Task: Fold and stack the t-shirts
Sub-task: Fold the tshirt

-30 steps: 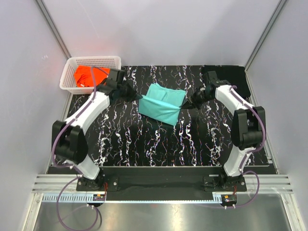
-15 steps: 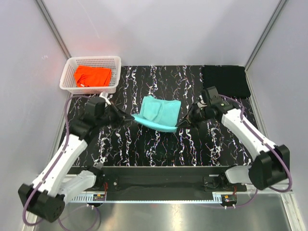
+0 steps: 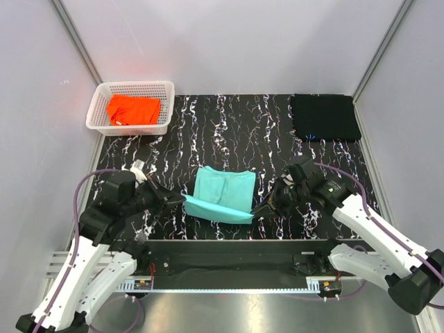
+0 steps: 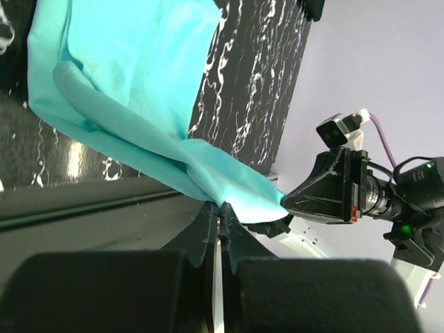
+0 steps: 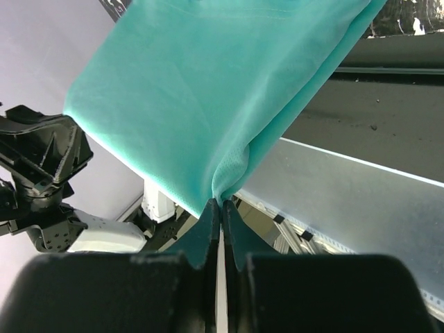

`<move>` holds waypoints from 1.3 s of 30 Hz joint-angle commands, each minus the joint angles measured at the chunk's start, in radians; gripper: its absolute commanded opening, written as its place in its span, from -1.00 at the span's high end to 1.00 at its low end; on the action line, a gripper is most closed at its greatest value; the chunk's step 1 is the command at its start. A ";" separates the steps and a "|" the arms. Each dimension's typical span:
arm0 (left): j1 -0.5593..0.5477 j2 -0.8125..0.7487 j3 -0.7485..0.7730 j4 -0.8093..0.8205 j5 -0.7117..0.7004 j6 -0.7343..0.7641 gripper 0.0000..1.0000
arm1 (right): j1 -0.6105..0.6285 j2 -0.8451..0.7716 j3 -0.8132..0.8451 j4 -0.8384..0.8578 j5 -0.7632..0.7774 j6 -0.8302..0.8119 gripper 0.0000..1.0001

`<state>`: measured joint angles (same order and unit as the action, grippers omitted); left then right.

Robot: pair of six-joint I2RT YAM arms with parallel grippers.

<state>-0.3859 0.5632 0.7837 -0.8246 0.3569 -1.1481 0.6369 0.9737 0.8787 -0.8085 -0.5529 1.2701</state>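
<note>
The mint-teal t-shirt point(image 3: 222, 193) is folded and stretched between my two grippers near the table's front edge, its near edge lifted. My left gripper point(image 3: 182, 200) is shut on its left corner; in the left wrist view the cloth point(image 4: 125, 104) runs into the closed left gripper point(image 4: 219, 207). My right gripper point(image 3: 255, 211) is shut on its right corner; the cloth point(image 5: 208, 90) hangs from the closed right gripper point(image 5: 220, 202). The bright orange t-shirt point(image 3: 132, 109) lies in the white basket point(image 3: 166, 87). The black t-shirt point(image 3: 325, 116) lies folded at the back right.
The black white-veined tabletop point(image 3: 229, 125) spans the middle. The basket stands at the back left corner. Grey walls close in the back and sides. A metal rail point(image 3: 229, 277) runs along the near edge by the arm bases.
Both grippers have pulled the mint-teal shirt from the table's middle back toward the near edge, and both arms have drawn in toward their bases.
</note>
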 commanded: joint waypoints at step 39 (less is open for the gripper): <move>0.137 1.501 1.202 0.044 -0.087 0.695 -0.15 | -0.611 1.114 0.861 -0.244 -0.049 -0.770 0.07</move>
<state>-0.2737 2.1956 1.9461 -0.7414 0.2821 -0.6125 0.0204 2.1746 1.6485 -0.9001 -0.7120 0.6640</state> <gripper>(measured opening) 0.561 0.451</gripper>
